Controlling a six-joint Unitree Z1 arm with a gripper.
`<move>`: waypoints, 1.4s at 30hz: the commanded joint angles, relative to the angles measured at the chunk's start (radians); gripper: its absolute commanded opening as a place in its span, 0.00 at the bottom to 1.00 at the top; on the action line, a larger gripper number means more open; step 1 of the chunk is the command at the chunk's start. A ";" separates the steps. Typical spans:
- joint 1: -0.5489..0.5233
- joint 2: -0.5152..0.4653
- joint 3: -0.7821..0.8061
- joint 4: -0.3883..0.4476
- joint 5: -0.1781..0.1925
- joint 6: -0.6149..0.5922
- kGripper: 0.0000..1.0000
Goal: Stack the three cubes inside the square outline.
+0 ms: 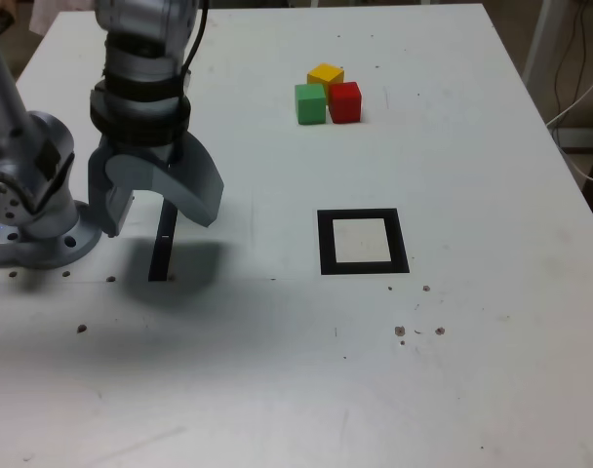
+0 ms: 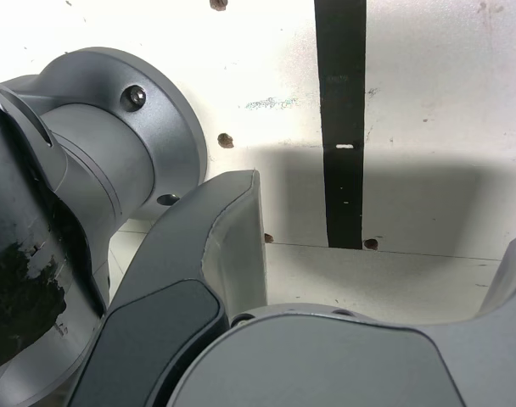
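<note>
Bare white tabletop fills the foreground of your exterior view, so nothing is stacked yet. Your grey two-jawed gripper hangs spread wide and empty near the arm's base, over the straight black tape strip. The small green cube, red cube and yellow cube huddle together, touching, at the far side. The square black tape outline with a white centre sits empty, well apart from them. All three placements remain, by my reckoning.
</note>
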 commanded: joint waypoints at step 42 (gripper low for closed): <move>0.042 0.089 -0.184 0.112 0.061 0.046 1.00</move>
